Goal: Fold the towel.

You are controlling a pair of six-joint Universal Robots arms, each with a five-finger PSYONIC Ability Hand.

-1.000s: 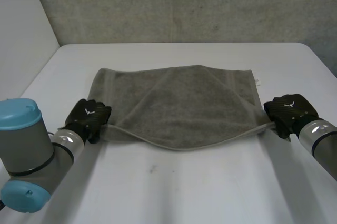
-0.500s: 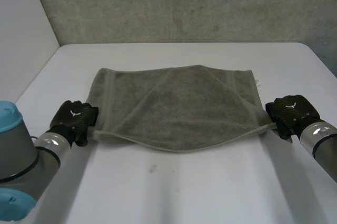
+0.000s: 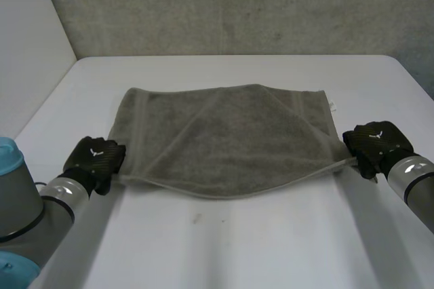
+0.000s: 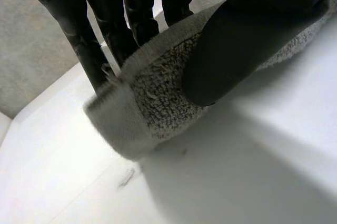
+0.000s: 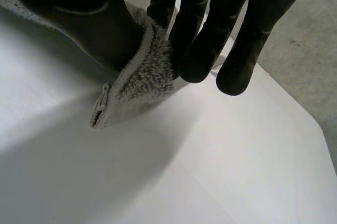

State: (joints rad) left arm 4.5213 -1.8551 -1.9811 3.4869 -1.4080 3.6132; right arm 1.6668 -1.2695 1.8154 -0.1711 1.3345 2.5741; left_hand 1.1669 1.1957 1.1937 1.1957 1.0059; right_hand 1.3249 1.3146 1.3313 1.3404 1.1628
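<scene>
A grey towel (image 3: pixel 227 136) lies on the white table (image 3: pixel 224 241), its near edge lifted and sagging between my two hands. My left hand (image 3: pixel 96 158) is shut on the towel's near left corner (image 4: pixel 147 111), thumb (image 4: pixel 247 40) pressed over the cloth and fingers (image 4: pixel 100 29) behind it. My right hand (image 3: pixel 374 144) is shut on the near right corner (image 5: pixel 131 90), the cloth pinched between thumb (image 5: pixel 79 19) and fingers (image 5: pixel 200 34). The towel's far edge rests flat on the table, with a diagonal fold across its middle.
A grey wall (image 3: pixel 224 7) rises behind the table's far edge. A small white label (image 3: pixel 332 106) sticks out at the towel's far right corner. Bare table lies in front of the towel.
My left hand has moved left and toward the table's near edge, and has closed on the towel's near left corner, drawing the near edge straighter. The right hand has stayed put.
</scene>
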